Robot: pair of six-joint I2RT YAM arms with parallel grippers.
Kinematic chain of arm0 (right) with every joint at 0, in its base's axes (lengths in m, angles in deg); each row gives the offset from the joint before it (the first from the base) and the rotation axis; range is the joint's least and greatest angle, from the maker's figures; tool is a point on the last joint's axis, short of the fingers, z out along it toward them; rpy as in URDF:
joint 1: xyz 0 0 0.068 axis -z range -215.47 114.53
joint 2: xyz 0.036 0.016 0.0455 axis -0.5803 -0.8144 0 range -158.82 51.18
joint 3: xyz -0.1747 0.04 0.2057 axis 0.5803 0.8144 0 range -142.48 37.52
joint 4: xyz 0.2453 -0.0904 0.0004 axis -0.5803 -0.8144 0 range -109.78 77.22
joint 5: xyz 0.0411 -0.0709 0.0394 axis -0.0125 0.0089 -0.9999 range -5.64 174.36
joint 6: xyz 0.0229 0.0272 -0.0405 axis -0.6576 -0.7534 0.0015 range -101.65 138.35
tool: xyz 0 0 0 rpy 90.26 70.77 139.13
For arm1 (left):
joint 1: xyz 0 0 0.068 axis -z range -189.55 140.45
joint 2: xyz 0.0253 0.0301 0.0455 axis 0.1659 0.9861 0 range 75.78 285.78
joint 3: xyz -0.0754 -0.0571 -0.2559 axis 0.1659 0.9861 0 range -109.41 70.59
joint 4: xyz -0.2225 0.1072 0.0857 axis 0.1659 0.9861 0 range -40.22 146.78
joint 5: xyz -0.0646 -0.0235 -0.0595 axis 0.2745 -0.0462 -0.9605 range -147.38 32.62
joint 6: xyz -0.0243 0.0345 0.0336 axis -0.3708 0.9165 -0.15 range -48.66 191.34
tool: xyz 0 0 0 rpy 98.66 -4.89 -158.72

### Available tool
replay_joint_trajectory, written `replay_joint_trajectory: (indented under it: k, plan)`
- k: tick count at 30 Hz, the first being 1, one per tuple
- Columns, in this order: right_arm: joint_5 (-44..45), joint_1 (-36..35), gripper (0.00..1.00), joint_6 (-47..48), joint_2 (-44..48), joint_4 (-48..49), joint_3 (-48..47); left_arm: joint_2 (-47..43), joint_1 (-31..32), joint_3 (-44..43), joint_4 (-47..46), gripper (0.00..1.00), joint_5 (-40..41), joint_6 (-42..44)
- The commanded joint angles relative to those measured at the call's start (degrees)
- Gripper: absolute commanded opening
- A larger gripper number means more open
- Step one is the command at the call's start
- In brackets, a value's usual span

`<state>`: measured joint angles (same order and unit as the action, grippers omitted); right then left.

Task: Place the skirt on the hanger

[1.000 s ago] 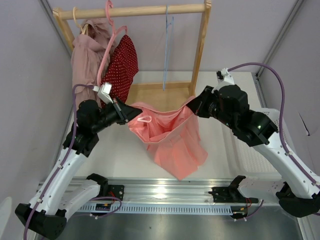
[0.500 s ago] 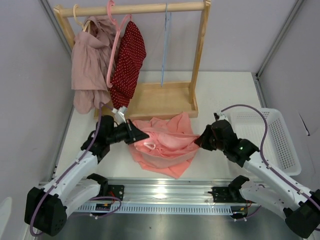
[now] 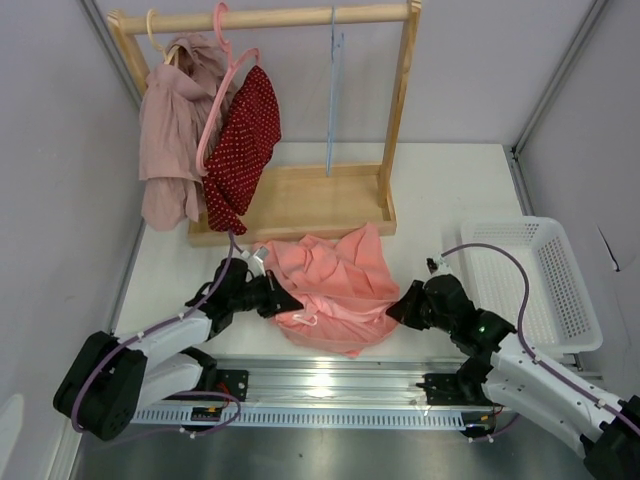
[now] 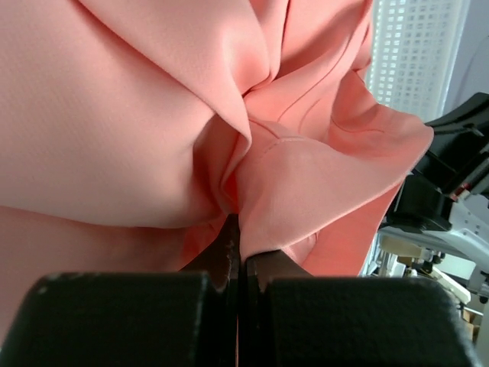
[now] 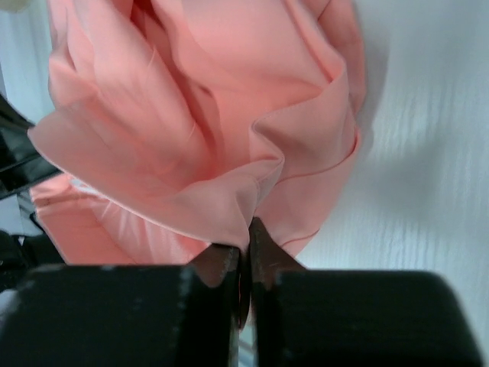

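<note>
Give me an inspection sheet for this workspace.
Surface: white table, with fabric lying near its front edge.
Job's things: skirt crumpled between the two arms; light-blue hanger hanging bare on the rack rail.
Clutter: dotted red garment and mauve garment hung on the rack; white basket at right.
Grippers: left gripper shut on the skirt; right gripper shut on the skirt.
Cables: purple cable looping over the right arm, apart from the skirt.
Surroundings: wooden rack at the back; grey walls.
</note>
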<state>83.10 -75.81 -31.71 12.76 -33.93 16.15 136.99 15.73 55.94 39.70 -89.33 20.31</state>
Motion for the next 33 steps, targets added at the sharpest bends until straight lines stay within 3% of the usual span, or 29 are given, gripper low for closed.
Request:
replay_joint_trajectory:
  k: [1, 5, 7, 11, 22, 24, 25, 26, 33]
  plan:
    - [6.68, -3.95, 0.13, -2.31, 0.53, 0.06, 0.62, 0.23, 2.23, 0.59, -5.21, 0.00, 3.02, 0.83]
    - [11.70, -9.22, 0.28, -5.74, -0.17, 0.05, 2.03, -0.04, 3.11, 1.91, -6.43, 0.00, 6.36, 2.33]
    - [14.78, -13.35, 0.41, -8.19, -0.78, -0.38, 2.12, 0.40, 3.11, 4.01, -10.45, 0.00, 6.98, 2.25]
    - [21.37, -18.19, 0.48, -12.68, -3.24, -4.94, 0.98, 1.80, 3.11, 7.18, -16.35, 0.00, 6.81, 1.19]
    - [32.88, -32.86, 0.37, -21.65, -2.20, -12.78, -1.66, 1.19, 3.11, 3.06, -8.46, 0.00, 12.78, 4.97]
    - [34.38, -35.77, 0.27, -23.40, -2.37, -12.69, -1.40, 2.24, 3.11, 1.48, -7.85, 0.00, 14.01, 4.62]
    - [34.91, -36.21, 0.21, -23.59, -3.06, -12.26, -1.22, 2.33, 3.02, 1.12, -7.67, 0.00, 14.80, 4.36]
    - [35.44, -36.39, 0.09, -23.07, -3.42, -9.99, -0.79, 2.33, 3.02, 0.86, -8.54, 0.00, 15.24, 4.01]
    - [38.52, -31.92, 0.02, -12.71, -5.53, 3.73, 1.59, 5.14, 2.59, -5.64, -11.09, 0.00, 15.25, 3.48]
